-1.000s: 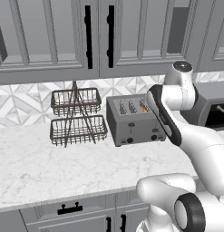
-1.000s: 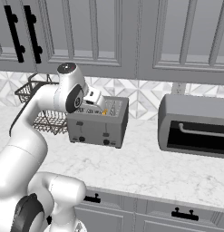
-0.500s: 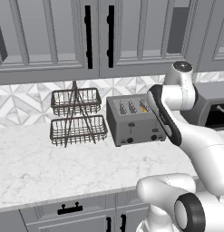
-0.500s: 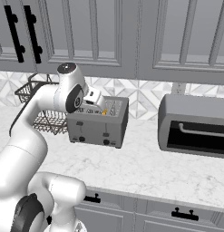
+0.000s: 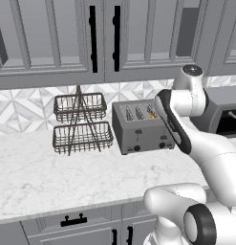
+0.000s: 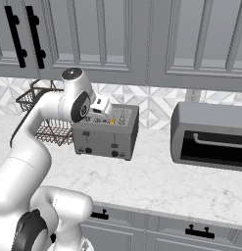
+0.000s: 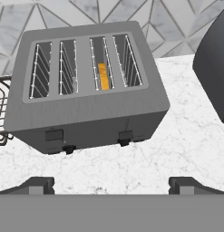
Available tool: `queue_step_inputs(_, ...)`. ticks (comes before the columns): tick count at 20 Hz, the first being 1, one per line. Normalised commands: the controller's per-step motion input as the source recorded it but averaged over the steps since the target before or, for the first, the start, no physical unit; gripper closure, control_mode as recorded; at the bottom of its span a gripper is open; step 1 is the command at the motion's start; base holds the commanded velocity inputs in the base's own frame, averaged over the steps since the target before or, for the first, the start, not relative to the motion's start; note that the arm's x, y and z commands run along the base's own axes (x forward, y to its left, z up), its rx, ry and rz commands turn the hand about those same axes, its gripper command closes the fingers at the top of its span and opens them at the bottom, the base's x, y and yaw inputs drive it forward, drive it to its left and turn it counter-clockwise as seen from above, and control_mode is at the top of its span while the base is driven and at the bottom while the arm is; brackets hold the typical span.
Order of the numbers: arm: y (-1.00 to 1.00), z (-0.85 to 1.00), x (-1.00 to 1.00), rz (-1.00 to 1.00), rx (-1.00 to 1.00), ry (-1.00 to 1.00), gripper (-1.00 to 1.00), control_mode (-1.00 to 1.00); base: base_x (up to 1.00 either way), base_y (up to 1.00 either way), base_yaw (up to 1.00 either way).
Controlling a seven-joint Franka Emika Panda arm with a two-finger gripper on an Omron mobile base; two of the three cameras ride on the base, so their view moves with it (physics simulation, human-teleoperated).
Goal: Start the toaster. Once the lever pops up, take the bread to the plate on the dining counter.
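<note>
The grey toaster [image 5: 141, 129] [image 6: 105, 135] [image 7: 86, 90] stands at the back of the marble counter, its four slots facing up. The bread [image 7: 103, 76] [image 6: 112, 121] sits low in the third slot from the left in the hand view, only its golden top edge showing. Two slide levers [image 7: 54, 134] and black knobs [image 7: 68, 148] line the toaster's front. My gripper [image 7: 112, 185] [image 6: 104, 109] hovers above and just in front of the toaster, open, with nothing between its fingers. The plate and the dining counter are out of view.
A two-tier black wire basket [image 5: 81, 124] [image 6: 36, 115] stands left of the toaster. A grey microwave-like appliance [image 6: 210, 135] [image 5: 222, 115] [image 7: 213, 68] stands to its right. Upper cabinets [image 5: 91, 38] hang overhead. Bare marble counter [image 5: 67, 172] lies in front.
</note>
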Motion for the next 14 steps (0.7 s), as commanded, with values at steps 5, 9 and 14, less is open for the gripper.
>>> queue_step_inputs(5, 0.00, 0.00, 0.00, 0.00, 0.00, 0.00, -1.00, -1.00, 0.00, 0.00, 0.00)
queue_step_inputs(9, 0.00, 0.00, 0.00, 0.00, 0.00, 0.00, -1.00, -1.00, 0.00, 0.00, 0.00)
queue_step_inputs(14, 0.00, 0.00, 0.00, 0.00, 0.00, 0.00, -1.00, -1.00, 0.00, 0.00, 0.00)
